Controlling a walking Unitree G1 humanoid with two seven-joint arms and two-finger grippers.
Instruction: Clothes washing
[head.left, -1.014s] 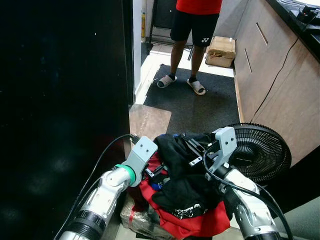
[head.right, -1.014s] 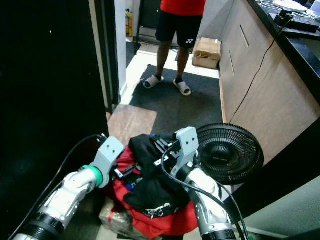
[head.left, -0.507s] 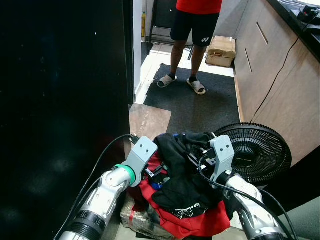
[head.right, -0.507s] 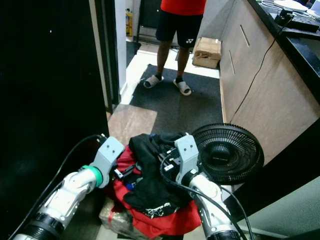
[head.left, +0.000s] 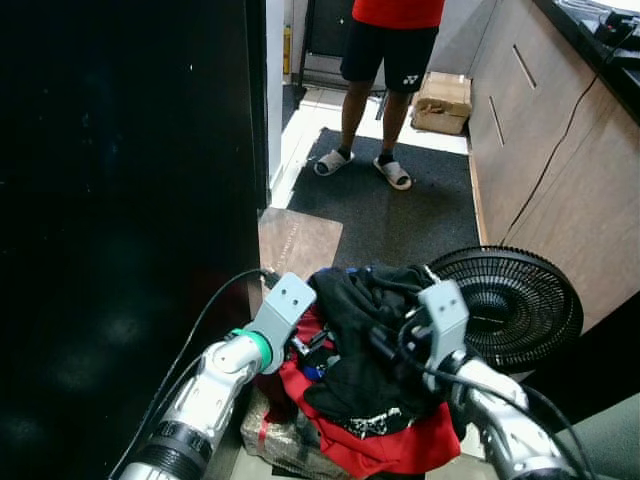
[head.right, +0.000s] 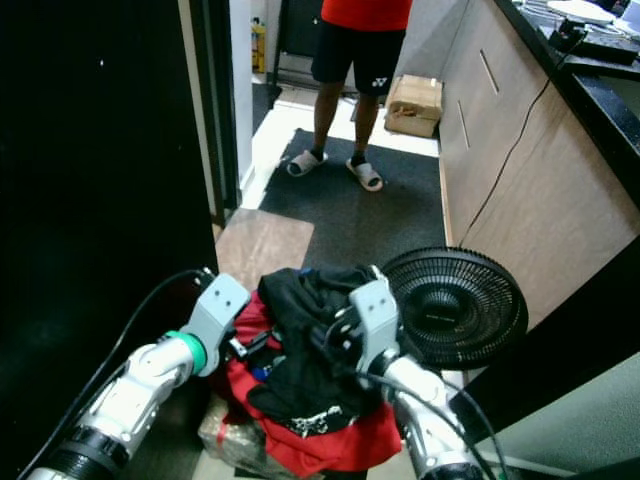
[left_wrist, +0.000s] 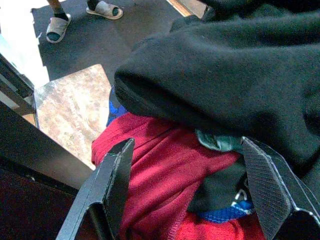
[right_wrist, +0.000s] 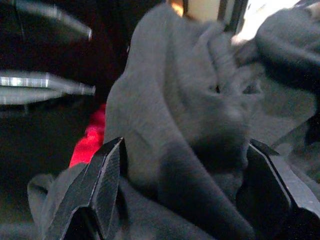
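Beside fan (head.left: 510, 305), right pincer apparently spread around black garment (head.left: 365, 345).

Fan (head.left: 510, 300) right, dark panel (head.left: 120, 200) left, mat (head.left: 390, 210) open ahead

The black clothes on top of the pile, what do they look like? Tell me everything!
The black clothes are soft, thick, fleecy-looking fabric, crumpled in a heap with folds and a white printed patch near the lower edge. They lie on top of the red clothes, beside the round black fan. The left end effector is open at their edge, and the right end effector is open with a fold bunched between its fingers.
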